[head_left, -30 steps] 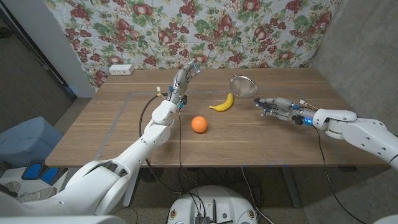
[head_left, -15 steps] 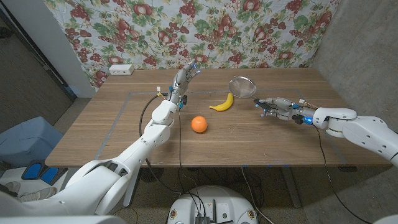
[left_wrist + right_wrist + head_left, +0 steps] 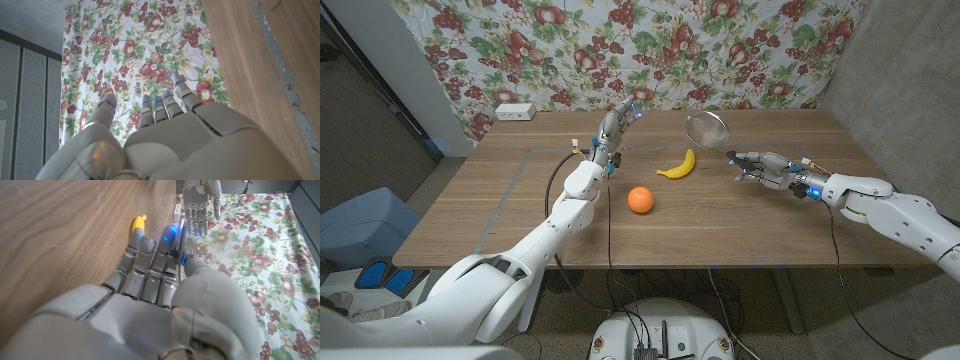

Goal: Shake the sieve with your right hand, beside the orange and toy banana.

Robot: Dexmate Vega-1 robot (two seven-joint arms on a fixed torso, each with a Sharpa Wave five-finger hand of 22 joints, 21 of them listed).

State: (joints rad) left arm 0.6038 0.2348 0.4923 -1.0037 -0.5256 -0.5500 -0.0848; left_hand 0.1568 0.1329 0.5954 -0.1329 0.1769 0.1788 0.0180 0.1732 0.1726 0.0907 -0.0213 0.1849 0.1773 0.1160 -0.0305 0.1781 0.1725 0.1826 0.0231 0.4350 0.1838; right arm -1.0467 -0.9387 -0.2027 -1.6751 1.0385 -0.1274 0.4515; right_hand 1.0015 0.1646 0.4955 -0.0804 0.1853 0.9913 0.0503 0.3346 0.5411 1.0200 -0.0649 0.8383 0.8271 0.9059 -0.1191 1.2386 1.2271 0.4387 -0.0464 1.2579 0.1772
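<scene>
Item, nearest: round orange fruit (image 3: 640,200) on the wooden table (image 3: 500,200). Next: yellow toy banana (image 3: 678,166), just beyond. Right hand (image 3: 760,167) grips the round metal mesh sieve (image 3: 706,129) by its handle, bowl raised up-left toward the banana. Wrist view adds the banana tip (image 3: 138,223); sieve there apparently edge-on. Farthest: left hand (image 3: 617,124), upright, fingers apart, empty.
</scene>
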